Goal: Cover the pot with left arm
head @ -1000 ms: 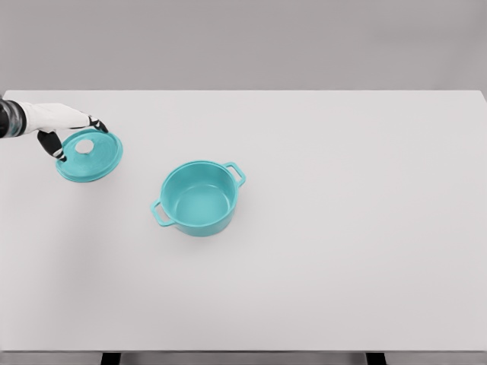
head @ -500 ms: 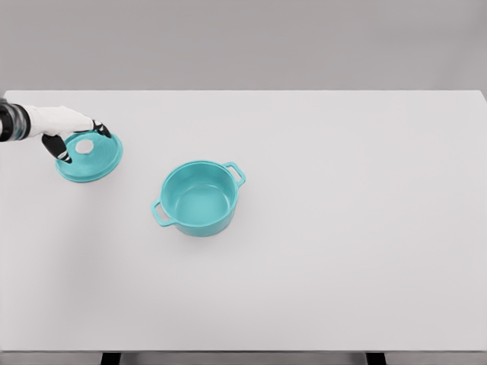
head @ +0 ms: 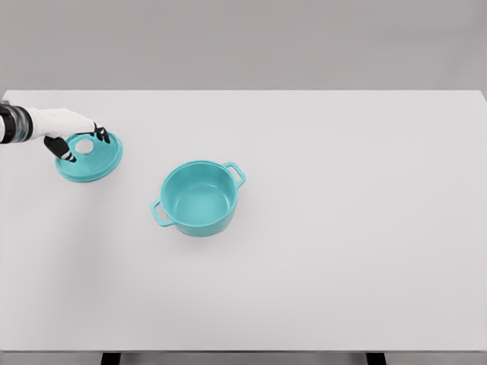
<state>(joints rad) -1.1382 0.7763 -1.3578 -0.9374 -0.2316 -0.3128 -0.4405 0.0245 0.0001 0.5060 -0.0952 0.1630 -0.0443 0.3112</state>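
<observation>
Since the earlier frame my left hand (head: 76,141) crept lower over the lid (head: 90,157) | fingers curled around its white knob (head: 84,146), grip unconfirmed | lid lay left of open pot (head: 199,198), well apart | needed: firm pinch, level lift.

This is a pretend test room made on a computer: a big plain white surface (head: 342,228) and a bare gray wall (head: 243,42) behind.
</observation>
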